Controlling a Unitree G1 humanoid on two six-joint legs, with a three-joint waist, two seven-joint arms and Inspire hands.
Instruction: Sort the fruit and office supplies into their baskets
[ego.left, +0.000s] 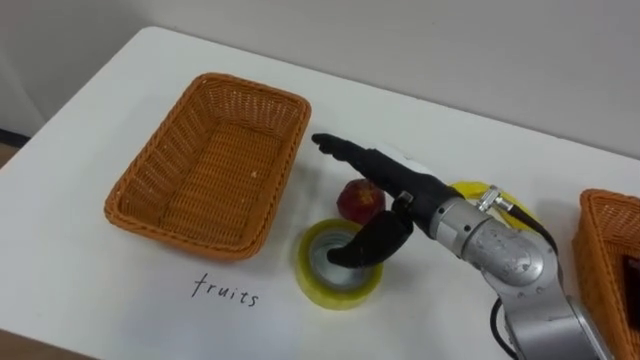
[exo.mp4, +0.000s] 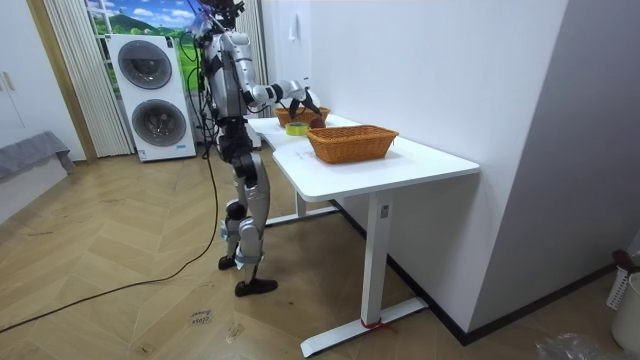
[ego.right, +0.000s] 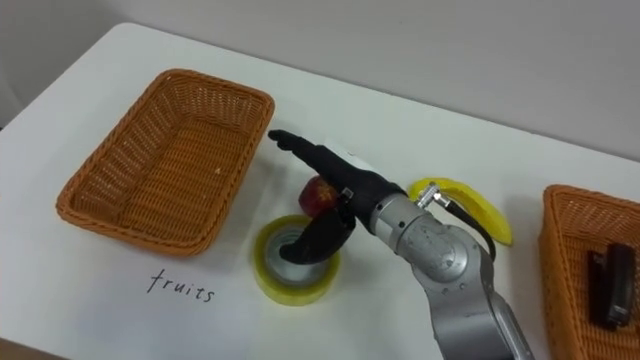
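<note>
The right hand reaches from the lower right to the middle of the frame, fingers stretched out, grasping nothing. The apple sits on the table just below them, beside the palm. The fruit basket is further left.

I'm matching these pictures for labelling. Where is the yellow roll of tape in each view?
Left eye view: the yellow roll of tape lies low, just right of centre.
Right eye view: low, just left of centre.
Room view: a small yellow spot at the white table's far end.
Shared landmark: the robot's right hand, reaching just above it.
</note>
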